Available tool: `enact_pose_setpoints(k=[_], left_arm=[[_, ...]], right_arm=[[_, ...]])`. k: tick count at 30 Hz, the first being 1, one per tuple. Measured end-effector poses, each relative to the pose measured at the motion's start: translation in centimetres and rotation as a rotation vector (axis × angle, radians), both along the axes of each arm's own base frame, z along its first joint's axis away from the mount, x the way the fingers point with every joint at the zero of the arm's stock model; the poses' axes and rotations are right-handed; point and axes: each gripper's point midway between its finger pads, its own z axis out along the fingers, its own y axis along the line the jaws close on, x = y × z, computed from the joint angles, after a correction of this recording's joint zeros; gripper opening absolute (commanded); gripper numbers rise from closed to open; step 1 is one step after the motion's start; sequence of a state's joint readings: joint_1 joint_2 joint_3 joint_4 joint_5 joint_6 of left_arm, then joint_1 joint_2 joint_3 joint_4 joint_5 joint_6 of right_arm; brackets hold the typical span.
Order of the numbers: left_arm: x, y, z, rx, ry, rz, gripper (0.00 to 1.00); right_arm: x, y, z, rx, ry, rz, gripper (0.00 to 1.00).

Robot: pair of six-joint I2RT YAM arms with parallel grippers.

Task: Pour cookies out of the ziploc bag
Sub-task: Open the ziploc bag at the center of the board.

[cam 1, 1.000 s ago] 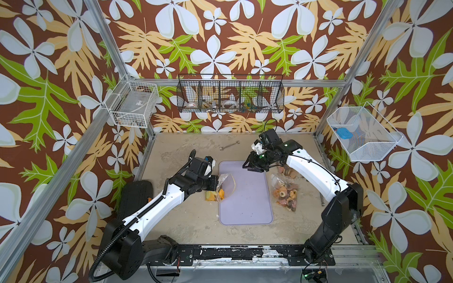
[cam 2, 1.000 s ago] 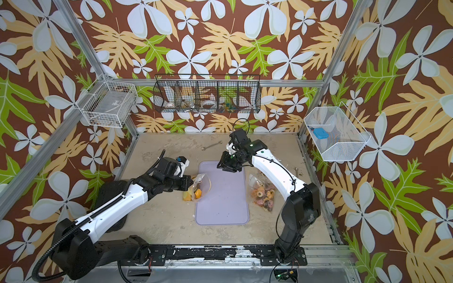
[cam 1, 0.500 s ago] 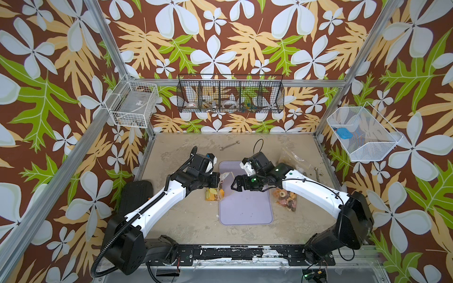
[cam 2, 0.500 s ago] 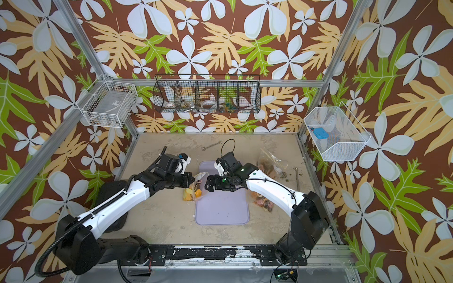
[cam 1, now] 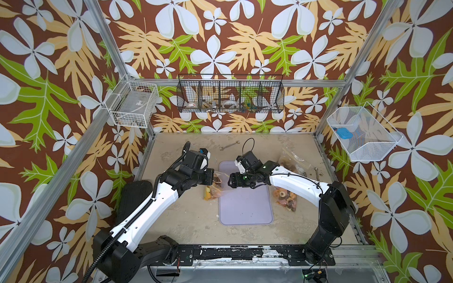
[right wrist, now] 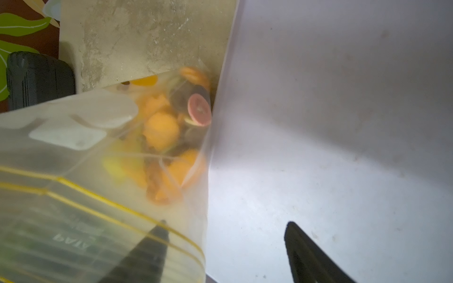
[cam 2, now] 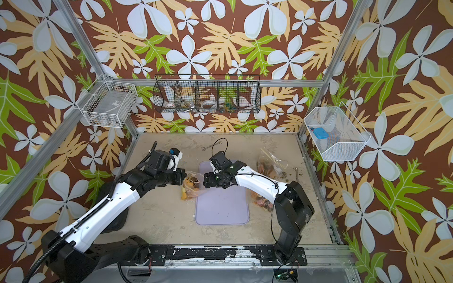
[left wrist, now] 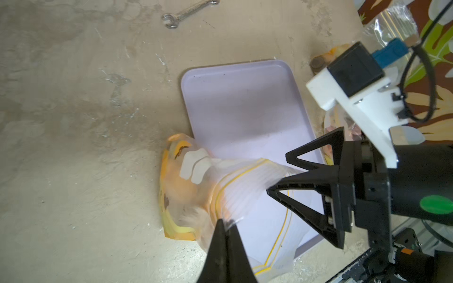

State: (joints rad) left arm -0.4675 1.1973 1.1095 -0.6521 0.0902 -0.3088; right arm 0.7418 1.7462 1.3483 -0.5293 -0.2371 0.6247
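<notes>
Your left tool [left wrist: 226,223] is pinched together on the rim of the ziploc bag [left wrist: 193,181], holding its mouth up over the lilac tray [left wrist: 245,103]. Your right tool [left wrist: 278,172] has its fingers apart at that mouth, one finger behind the clear film, gripping nothing. The cookies [right wrist: 161,129] sit bunched in the bag's low end, which rests on the table [cam 1: 186,220] against the tray's edge, on the left arm's side.
</notes>
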Motion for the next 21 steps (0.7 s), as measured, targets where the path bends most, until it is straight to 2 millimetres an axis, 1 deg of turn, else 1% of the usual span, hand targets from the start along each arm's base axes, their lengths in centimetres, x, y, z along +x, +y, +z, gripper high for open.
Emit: enact_pose_setpoints(k=[4,6,7,8,9,12,13,15,16,19,21], left_arm=[[0.5,1.4,2.0,0.024,-0.027,0.037,0.00],[0.4,1.2,2.7,0.015,-0.034,0.024,0.00],[0.3,0.9,2.7,0.006,-0.029,0.013,0.00],[0.3,0.8,2.4,0.004,-0.021,0.008,0.00],[0.3,0.7,1.7,0.007,-0.008,0.006,0.00],[-0.2,0.2,-1.5,0.007,0.069,-0.021,0.00],[-0.4,-0.1,-2.4,0.000,0.090,-0.030,0.00],[-0.6,-0.4,-3.6,-0.008,0.116,-0.045,0.00],[-0.6,-0.6,-4.0,-0.014,0.123,-0.051,0.00],[-0.3,-0.9,-4.2,-0.025,0.117,-0.058,0.00],[0.0,-1.3,-4.1,-0.031,0.110,-0.068,0.00]], right_arm=[[-0.3,0.8,0.1,0.001,-0.006,0.024,0.76],[-0.8,0.7,0.0,0.002,-0.003,0.033,0.77],[-1.0,0.4,-0.2,-0.003,-0.001,0.034,0.78],[-1.2,0.1,-0.3,-0.006,-0.003,0.040,0.79],[-1.5,-0.2,-0.4,-0.009,-0.009,0.043,0.81],[-2.5,-1.1,-0.2,0.000,-0.030,0.067,0.91],[-2.9,-1.3,0.2,0.010,-0.042,0.075,0.96],[-3.4,-1.7,1.9,0.041,-0.091,0.098,1.00],[-3.7,-2.0,2.8,0.057,-0.121,0.108,1.00],[-4.6,-2.6,5.7,0.112,-0.220,0.147,1.00],[-5.4,-2.8,7.0,0.140,-0.275,0.176,1.00]])
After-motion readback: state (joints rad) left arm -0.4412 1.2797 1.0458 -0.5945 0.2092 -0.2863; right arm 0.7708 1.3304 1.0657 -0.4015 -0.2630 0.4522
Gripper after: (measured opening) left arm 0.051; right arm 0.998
